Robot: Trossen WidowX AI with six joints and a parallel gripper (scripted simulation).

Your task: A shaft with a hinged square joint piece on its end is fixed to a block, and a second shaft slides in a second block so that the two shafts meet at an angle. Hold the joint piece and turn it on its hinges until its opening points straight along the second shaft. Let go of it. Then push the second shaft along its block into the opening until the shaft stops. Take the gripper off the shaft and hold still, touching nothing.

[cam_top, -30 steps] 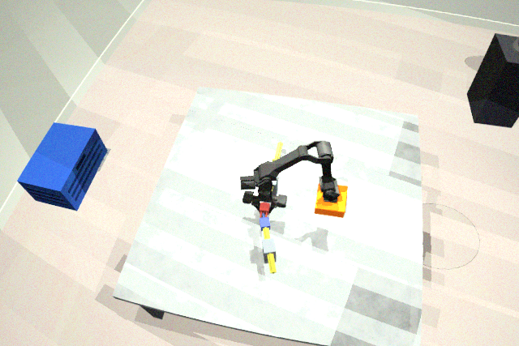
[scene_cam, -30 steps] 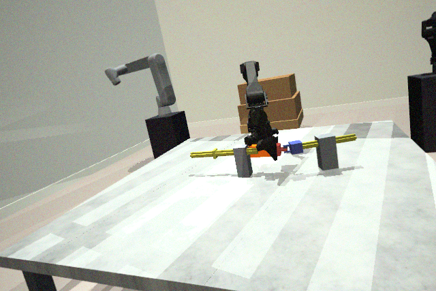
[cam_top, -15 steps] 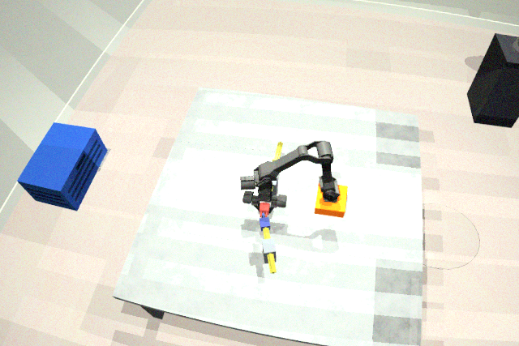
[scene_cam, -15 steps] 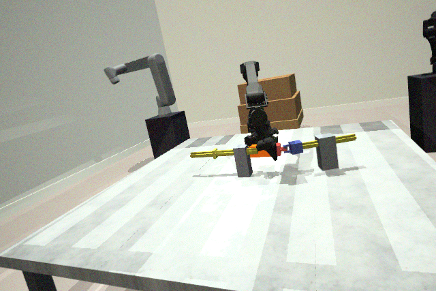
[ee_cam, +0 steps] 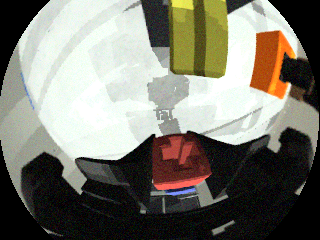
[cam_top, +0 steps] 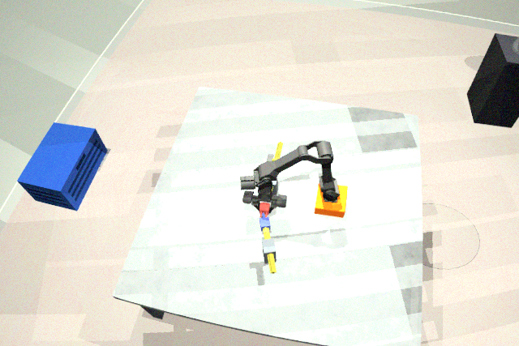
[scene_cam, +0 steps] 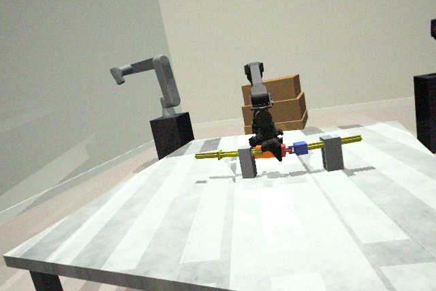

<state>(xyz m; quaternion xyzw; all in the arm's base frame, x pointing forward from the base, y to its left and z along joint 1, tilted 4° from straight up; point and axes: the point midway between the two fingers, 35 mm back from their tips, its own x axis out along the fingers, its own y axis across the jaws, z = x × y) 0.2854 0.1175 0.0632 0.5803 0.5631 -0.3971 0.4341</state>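
Claw (cam_top: 264, 204) (scene_cam: 278, 152) (ee_cam: 171, 135) is clamped on the red square joint piece (cam_top: 264, 208) (scene_cam: 283, 150) (ee_cam: 181, 162), one finger each side. Joint piece sits toward the near side of the bench (cam_top: 188, 124) (scene_cam: 105, 263) from the claw's body (top view), about midway between the left and right edges, raised off the surface.

Blue hinge fork (cam_top: 264, 223) (scene_cam: 300, 148) (ee_cam: 182, 191) joins it to the fixed yellow shaft (cam_top: 272, 263) (scene_cam: 351, 139), which runs through the fixed grey block (cam_top: 268, 245) (scene_cam: 332, 154) toward the near edge. Sliding yellow shaft (cam_top: 277, 151) (scene_cam: 208, 155) (ee_cam: 199, 45) lies on the opposite side, through the second grey block (cam_top: 270, 158) (scene_cam: 246, 162), its long axis slanting toward the far edge and a bit right. Orange arm base (cam_top: 320, 210) (scene_cam: 267, 155) (ee_cam: 265, 60) is on the right-edge side of both.

Key relation: opening axis vs sliding shaft axis. Wrist view has the shaft end ahead of the opening, apart, a little to the right of its middle. Looks roughly lined up; exact match can't be told. Step in hand, my read: finishing the turn, shaft not inserted. Next: trim the angle if needed, then open without nudging the hinges. Risk: leftover skew makes the shaft catch on the rim.
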